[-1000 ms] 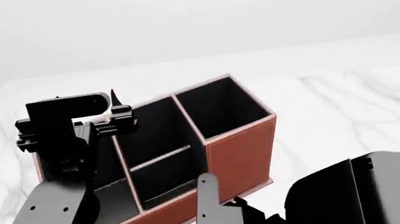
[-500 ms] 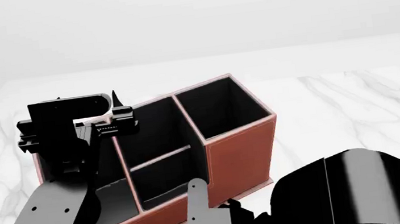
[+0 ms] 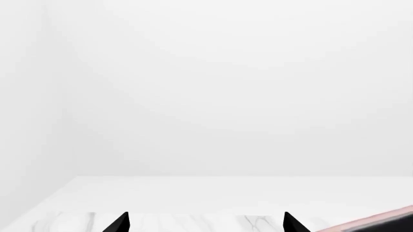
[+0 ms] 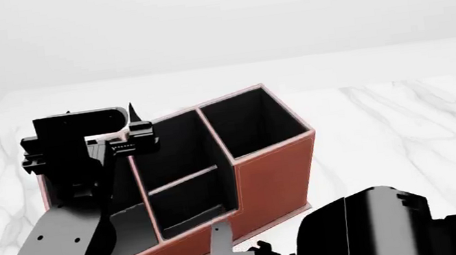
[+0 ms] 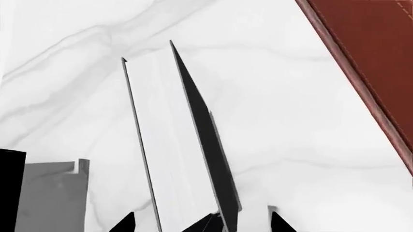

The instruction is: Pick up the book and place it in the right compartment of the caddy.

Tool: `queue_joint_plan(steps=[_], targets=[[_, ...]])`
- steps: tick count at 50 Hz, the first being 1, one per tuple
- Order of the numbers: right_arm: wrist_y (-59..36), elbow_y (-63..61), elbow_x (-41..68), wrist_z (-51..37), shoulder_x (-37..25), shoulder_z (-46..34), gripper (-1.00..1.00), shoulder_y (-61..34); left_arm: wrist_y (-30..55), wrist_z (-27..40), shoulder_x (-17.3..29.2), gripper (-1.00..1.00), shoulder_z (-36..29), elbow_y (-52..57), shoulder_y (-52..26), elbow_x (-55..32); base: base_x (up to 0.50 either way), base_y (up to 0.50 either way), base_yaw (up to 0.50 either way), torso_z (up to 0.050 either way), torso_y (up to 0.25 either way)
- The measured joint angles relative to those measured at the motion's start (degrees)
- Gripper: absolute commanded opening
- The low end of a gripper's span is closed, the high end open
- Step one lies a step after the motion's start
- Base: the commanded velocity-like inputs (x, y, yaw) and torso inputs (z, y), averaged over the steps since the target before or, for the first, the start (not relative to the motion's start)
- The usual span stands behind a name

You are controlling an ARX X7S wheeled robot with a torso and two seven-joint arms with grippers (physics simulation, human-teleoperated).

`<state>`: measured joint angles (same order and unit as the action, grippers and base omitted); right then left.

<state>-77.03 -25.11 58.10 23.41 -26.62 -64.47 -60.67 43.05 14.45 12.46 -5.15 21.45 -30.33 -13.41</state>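
Moved: your right pincer has sunk lower before the caddy. Book: between its tips, not yet gripped, still on the surface. Thin, stiff, light, likely slippery; hold across both covers. Left pincer: open, empty.

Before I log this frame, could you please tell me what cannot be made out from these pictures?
- Right gripper: the right wrist view's edge cuts it off, so its distance to the book is unclear.
- Book in the head view: only a thin black edge shows; the right arm hides the rest.
- Caddy's wide end section: head view, largely hidden by the left arm.
- Left gripper: only tips show, wide apart.
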Motion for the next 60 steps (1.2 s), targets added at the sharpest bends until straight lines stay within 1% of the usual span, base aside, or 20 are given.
queue_joint_plan(steps=[15, 16, 33, 43, 46, 50, 60], targets=[[1.32, 1.27, -2.36, 1.07, 0.7, -4.44, 1.0, 0.65, -0.22, 0.33, 0.18, 1.0, -0.36, -0.04, 0.07, -0.33, 0.0, 0.0, 0.0, 0.0, 0.0], [1.42, 1.32, -2.5, 1.13, 0.71, -4.68, -1.0, 0.67, -0.23, 0.35, 0.2, 1.0, -0.37, -0.03, 0.07, -0.36, 0.0, 0.0, 0.0, 0.0, 0.0], [3.84, 1.09, -5.16, -0.55, 0.04, -6.16, -1.0, 0.88, -0.82, 0.63, 0.51, 1.0, -0.42, -0.47, 0.22, -0.74, 0.0, 0.0, 0.0, 0.0, 0.0], [3.07, -1.46, -3.97, -3.82, -1.26, -4.15, -1.0, 1.14, -0.96, 0.84, 0.69, 1.0, -0.43, -0.42, 0.36, -1.02, 0.0, 0.0, 0.0, 0.0, 0.0], [2.14, -3.37, -2.2, -5.77, -2.01, -2.15, -1.0, 1.15, -0.96, 0.92, 0.76, 1.0, -0.38, -0.35, 0.38, -1.11, 0.0, 0.0, 0.0, 0.0, 0.0], [-0.22, -5.71, 3.17, -10.45, -3.15, 2.24, -1.0, 1.12, -0.91, 1.02, 0.87, 1.0, -0.36, -0.21, 0.39, -1.23, 0.0, 0.0, 0.0, 0.0, 0.0], [-4.46, -8.52, 20.04, -24.27, -5.81, 11.96, -1.0, -0.82, -0.87, 1.24, 1.06, 1.0, -0.31, 0.02, 0.36, -1.57, 0.0, 0.0, 0.0, 0.0, 0.0]])
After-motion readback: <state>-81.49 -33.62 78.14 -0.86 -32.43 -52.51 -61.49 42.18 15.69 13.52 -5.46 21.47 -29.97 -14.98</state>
